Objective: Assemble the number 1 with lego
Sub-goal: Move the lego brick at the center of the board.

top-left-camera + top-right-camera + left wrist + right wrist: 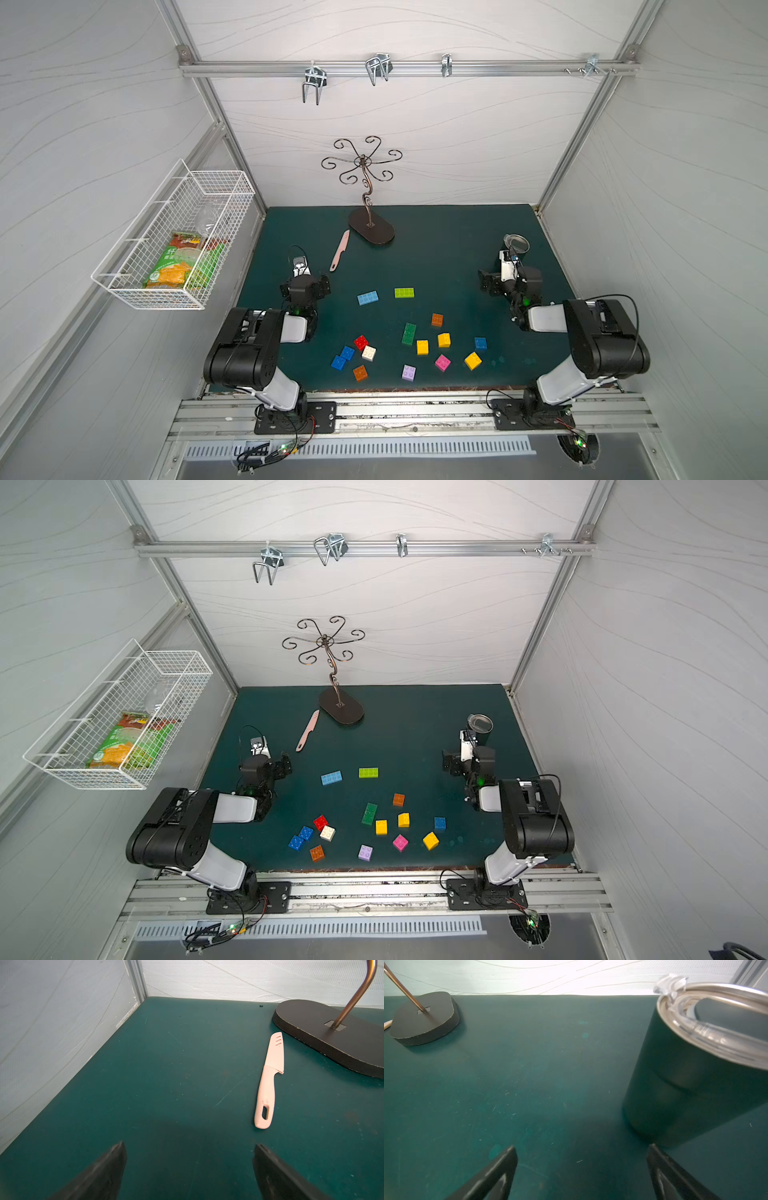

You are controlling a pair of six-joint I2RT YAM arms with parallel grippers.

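Lego (422, 347) lies loose on the green mat (436, 257), all of it behind both sets of fingers, toward the arm bases and between the two arms. None is joined or stacked. Long pieces are a dark-green brick (409, 333), a light-blue brick (368, 298) and a lime brick (404, 292); the last two are nearest the fingers.

Judged step: the very start, nothing picked.

Left gripper (189, 1145): fingers spread wide, empty, over bare mat. Right gripper (582, 1146): likewise wide and empty.

The next move likely calls for one arm to swing back over the bricks, square its fingers across a long brick and pinch low.

- Pink knife (268, 1084): just ahead of the left fingers, inner side.
- Lidded tumbler (675, 1088): close by the right outer finger; contact unclear.
- Stand base (332, 1043): farther ahead.
- Wire basket (217, 183): on the side wall, well outside the left fingers. It holds a green-orange packet (178, 266), print too small to read.

No other writing seen.
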